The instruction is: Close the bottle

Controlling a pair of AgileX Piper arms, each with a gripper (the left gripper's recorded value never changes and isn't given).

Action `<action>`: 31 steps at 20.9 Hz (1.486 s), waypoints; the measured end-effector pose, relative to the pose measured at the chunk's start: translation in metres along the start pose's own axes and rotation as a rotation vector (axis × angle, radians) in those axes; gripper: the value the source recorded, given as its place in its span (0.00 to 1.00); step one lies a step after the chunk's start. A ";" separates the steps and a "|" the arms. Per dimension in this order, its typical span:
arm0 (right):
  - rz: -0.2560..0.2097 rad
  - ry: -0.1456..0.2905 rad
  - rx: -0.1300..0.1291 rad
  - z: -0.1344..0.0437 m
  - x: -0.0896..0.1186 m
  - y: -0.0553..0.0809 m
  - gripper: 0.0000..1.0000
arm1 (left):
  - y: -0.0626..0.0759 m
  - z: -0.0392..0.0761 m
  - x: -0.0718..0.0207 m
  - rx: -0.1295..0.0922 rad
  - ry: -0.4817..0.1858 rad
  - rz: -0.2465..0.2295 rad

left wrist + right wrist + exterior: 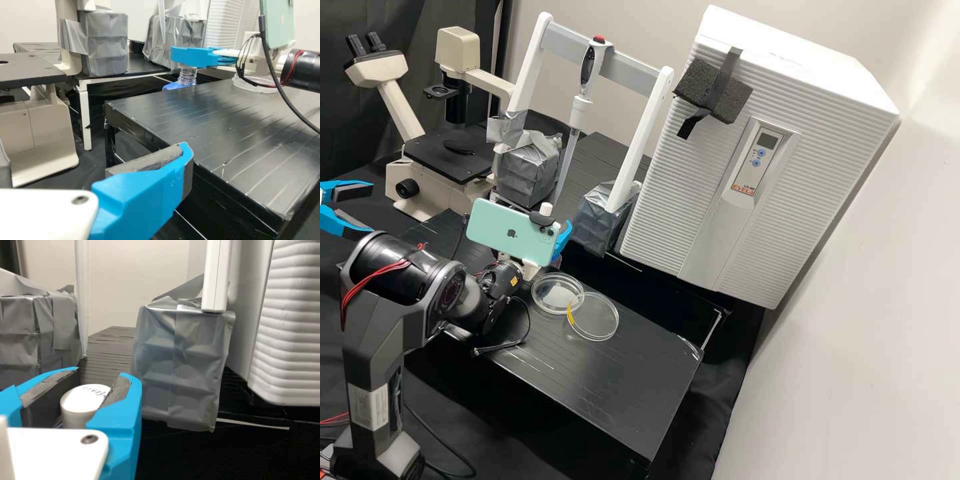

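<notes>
Black slatted bench (620, 380) runs under both my arms, with a white ribbed cabinet (753, 153) well beyond my right jaws and a microscope (427, 153) beyond my left ones. A pipette stand (600, 60) on grey-taped blocks (180, 365) rises just ahead of my right gripper (89, 382), and two petri dishes (595, 317) lie off to its side.

My right jaws are pinching a white cap (82, 402). The clear bottle (187, 76) stands upright directly beneath them, its neck pointing straight up into the jaws — so cap and bottle share one vertical axis. I cannot tell whether the threads have caught.

My left gripper (360, 208) hangs with jaws spread and empty, well apart from the bottle across the bench. The right arm is far nearer, so I judge the closing turn falls to it.
</notes>
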 end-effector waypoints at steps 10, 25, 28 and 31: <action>-0.021 0.011 0.008 -0.004 -0.002 -0.006 0.00 | 0.000 0.000 0.0000 0.000 0.000 0.000; -0.017 -0.006 0.011 0.001 -0.010 -0.002 0.00 | 0.000 0.000 0.0000 0.000 0.000 0.000; -0.019 -0.010 0.011 0.003 -0.011 -0.003 0.00 | 0.000 0.000 0.0000 0.000 0.000 0.000; -0.019 -0.010 0.011 0.003 -0.011 -0.003 1.00 | 0.000 0.000 0.0000 0.000 0.000 0.000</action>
